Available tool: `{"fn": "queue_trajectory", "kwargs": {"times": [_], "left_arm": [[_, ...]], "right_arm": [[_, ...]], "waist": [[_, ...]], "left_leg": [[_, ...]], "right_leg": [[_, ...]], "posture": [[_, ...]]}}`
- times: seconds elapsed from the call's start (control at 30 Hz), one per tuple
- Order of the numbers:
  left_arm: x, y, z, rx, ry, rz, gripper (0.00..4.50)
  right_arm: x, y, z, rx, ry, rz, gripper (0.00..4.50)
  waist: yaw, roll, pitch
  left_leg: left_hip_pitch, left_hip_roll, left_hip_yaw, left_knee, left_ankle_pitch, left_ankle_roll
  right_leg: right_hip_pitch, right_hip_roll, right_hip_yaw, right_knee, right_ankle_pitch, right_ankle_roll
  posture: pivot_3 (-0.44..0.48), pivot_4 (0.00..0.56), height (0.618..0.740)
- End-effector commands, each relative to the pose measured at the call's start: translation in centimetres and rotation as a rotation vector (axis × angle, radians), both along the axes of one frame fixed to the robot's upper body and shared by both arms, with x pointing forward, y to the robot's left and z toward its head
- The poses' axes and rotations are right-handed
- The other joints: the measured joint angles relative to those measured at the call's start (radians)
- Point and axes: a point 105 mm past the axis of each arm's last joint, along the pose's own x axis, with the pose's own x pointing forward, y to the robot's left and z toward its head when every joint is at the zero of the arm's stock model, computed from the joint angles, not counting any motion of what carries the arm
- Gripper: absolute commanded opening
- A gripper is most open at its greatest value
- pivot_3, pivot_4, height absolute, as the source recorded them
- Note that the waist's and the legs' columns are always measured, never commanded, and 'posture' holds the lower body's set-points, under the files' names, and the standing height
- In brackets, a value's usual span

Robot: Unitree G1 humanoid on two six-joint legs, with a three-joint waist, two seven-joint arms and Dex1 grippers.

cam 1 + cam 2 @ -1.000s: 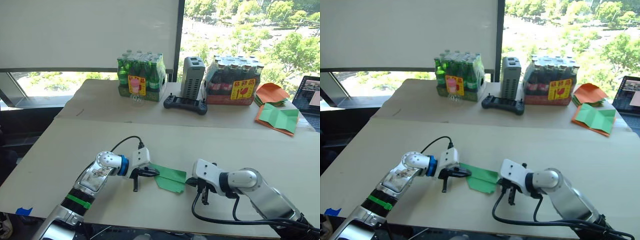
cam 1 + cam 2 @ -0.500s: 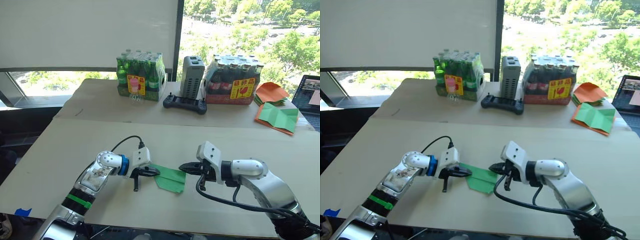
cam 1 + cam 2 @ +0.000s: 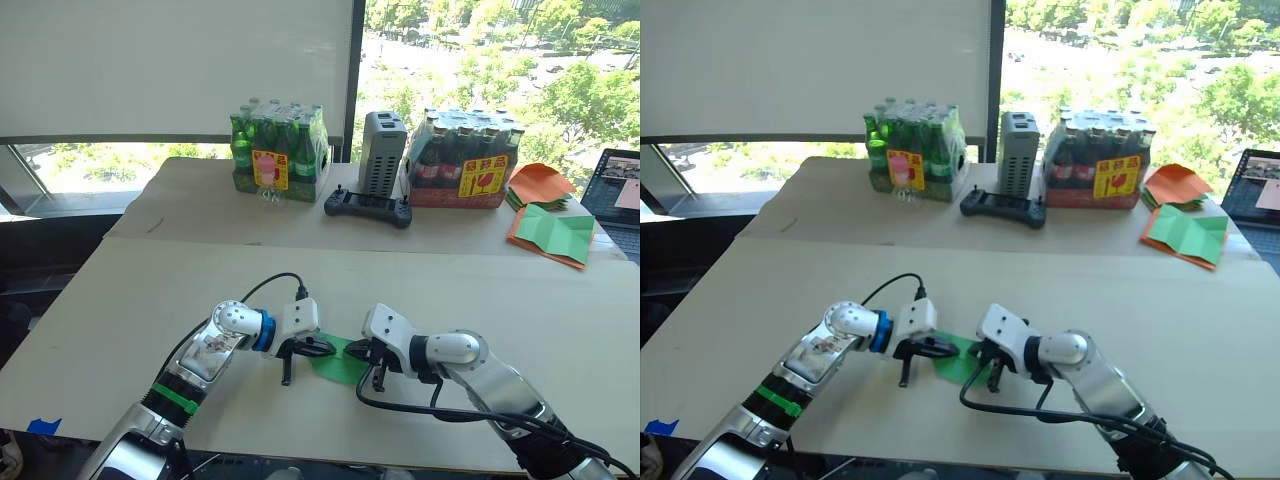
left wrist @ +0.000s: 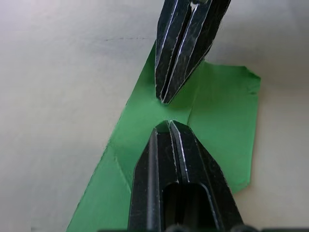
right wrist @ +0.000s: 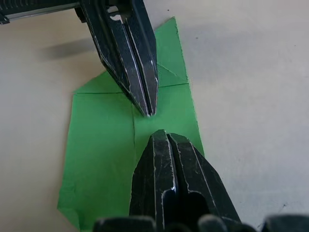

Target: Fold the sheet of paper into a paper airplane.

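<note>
Left wrist view: both hands (fingers pressed together) point tip to tip over the sheet of paper (image 4: 212,121), left hand (image 4: 169,126), right hand (image 5: 161,135).

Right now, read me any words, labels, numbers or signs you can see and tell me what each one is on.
Green bottle pack: a yellow and red label, print too small to read.
Dark bottle pack: a yellow and red label with red marks, too small to read.
Laptop: the screen shows an image, no readable text.
Grey box, controller and green paper: no text visible.
</note>
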Motion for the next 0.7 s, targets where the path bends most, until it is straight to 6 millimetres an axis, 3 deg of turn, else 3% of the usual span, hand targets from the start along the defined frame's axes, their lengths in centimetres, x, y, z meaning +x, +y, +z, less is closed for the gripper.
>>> {"fn": "queue_trajectory", "kwargs": {"times": [0.03, 0.2, 0.7], "left_arm": [[0.0, -0.6, 0.3, 0.002, -0.005, -0.016, 0.0], [-0.1, 0.6, -1.0, 0.049, 0.025, 0.007, 0.0], [-0.6, 7.1, -2.9, 0.162, 0.051, 0.138, 0.0]], "right_arm": [[-0.4, -0.3, -1.0, -0.041, 0.032, 0.007, 0.04], [-0.6, 0.0, -1.0, -0.04, 0.033, 0.014, 0.04], [-0.5, 0.4, -0.8, -0.034, 0.031, 0.031, 0.04]], "waist": [[-0.001, 0.0, 0.0], [-0.001, 0.0, 0.0], [-0.015, 0.001, -0.001]], "left_leg": [[0.0, 0.0, 0.0, 0.0, 0.0, 0.0], [0.0, 0.0, 0.0, 0.0, 0.0, 0.0], [0.006, 0.001, 0.0, -0.002, 0.0, 0.0]], "right_leg": [[0.0, 0.0, 0.0, 0.0, 0.0, 0.0], [0.0, 0.0, 0.0, 0.0, 0.0, 0.0], [0.002, 0.001, 0.001, 0.001, 0.0, 0.0]], "posture": [[0.0, 0.15, 0.675], [0.0, 0.15, 0.675], [0.0, 0.15, 0.675]]}}
